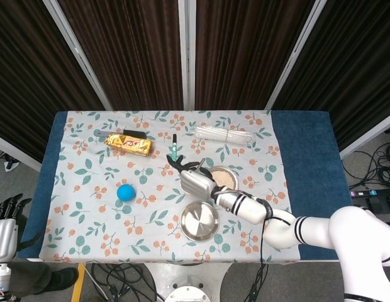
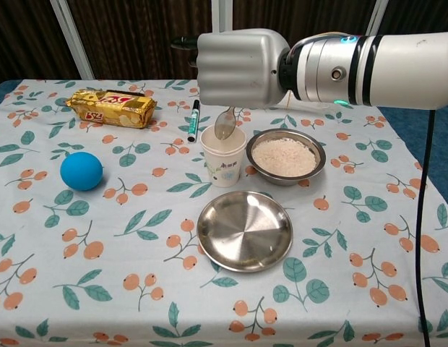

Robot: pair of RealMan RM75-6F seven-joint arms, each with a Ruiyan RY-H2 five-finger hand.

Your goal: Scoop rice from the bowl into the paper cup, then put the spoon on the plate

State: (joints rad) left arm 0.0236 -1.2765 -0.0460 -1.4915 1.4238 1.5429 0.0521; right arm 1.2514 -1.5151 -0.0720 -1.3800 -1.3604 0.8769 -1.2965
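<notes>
The right hand (image 2: 242,66) grips the spoon (image 2: 225,124), fingers clenched around its handle, bowl end hanging just above the paper cup (image 2: 223,156). The bowl (image 2: 285,157) of rice sits just beside the cup, the plate (image 2: 245,230) in front of both. The left hand (image 1: 4,223) hangs beside the table (image 1: 308,145), its fingers mostly open.

Paper cup (image 2: 223,164) mid-desk (image 2: 79,289); bowl (image 2: 285,157) touching it at 3 o'clock; plate (image 2: 244,230) at 6 o'clock; ball (image 2: 81,171) at 9; marker (image 2: 194,120) at 11; snack pack (image 2: 113,107) farther at 10.
</notes>
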